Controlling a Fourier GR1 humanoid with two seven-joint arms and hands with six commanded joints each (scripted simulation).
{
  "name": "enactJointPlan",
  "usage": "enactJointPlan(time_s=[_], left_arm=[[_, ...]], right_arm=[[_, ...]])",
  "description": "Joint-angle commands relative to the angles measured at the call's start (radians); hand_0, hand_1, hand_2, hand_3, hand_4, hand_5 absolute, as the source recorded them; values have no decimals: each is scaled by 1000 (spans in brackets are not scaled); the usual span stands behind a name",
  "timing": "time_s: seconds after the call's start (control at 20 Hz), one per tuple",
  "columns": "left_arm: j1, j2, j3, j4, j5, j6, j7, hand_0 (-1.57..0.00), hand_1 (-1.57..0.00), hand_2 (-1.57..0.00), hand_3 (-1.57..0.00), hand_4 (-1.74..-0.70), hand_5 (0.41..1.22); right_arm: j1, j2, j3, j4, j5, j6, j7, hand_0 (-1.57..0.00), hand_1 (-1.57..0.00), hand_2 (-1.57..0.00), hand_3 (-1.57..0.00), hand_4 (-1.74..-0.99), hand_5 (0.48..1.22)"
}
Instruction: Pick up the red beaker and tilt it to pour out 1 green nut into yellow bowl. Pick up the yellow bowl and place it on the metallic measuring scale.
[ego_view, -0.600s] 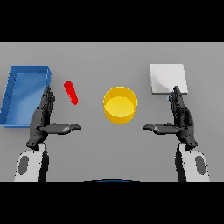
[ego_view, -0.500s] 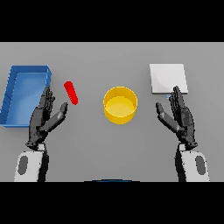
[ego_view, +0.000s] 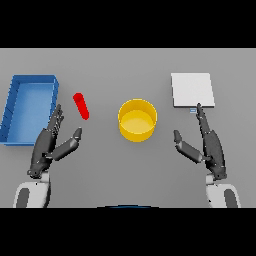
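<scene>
The red beaker lies slanted on the table, left of centre. Just below and to its left, my left hand rests open with fingers straight, apart from the beaker. The yellow bowl stands in the middle of the table; I cannot see any nut in it. The metallic measuring scale, a pale square plate, sits at the back right. My right hand is open below the scale, its fingertips close to the scale's front edge, well right of the bowl.
A blue rectangular bin stands at the far left, right beside my left hand.
Both thumbs have swung from pointing inward to angling up beside the fingers. The left hand has shifted slightly back toward me. Beaker, bowl and scale have not moved.
</scene>
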Motion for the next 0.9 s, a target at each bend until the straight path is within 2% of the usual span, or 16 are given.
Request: enactJointPlan(time_s=[0.0, 0.05, 0.25, 0.45, 0.55, 0.6, 0.85], left_arm=[[7, 8, -1, 2, -4, -5, -9, 1, 1, 1, 1, -1226, 661], [-1, 7, -5, 12, -9, -7, -1, 1, 1, 1, 1, -1230, 662], [-77, -3, 1, 78, -6, -12, 21, 1, 1, 1, 1, -1301, 702], [-183, 2, 30, 210, -4, -21, 5, 1, 1, 1, 1, -1377, 738], [-227, -8, 41, 277, -15, -4, -9, 1, 1, 1, 1, -1382, 739], [-246, 0, 52, 309, -17, -3, -13, 1, 1, 1, 1, -1376, 738], [-349, -10, 91, 463, -8, 1, -28, 1, 1, 1, 1, -1339, 717]], right_arm=[[11, 2, 5, -4, -1, 3, -19, 1, 1, 1, 1, -1241, 680], [3, 1, 4, -12, -6, 8, -6, 1, 1, 1, 1, -1245, 681], [14, 11, 3, -18, -47, 35, -19, 1, 1, 1, 1, -1275, 680], [10, 9, -7, -22, -63, 39, -18, 1, 1, 1, 1, -1304, 678], [32, 9, -8, -37, -67, 39, -40, 1, 1, 1, 1, -1312, 681], [23, 15, -3, -34, -63, 36, -18, 1, 1, 1, 1, -1321, 683], [13, 12, -15, -33, -72, 34, -4, 1, 1, 1, 1, -1341, 689]])
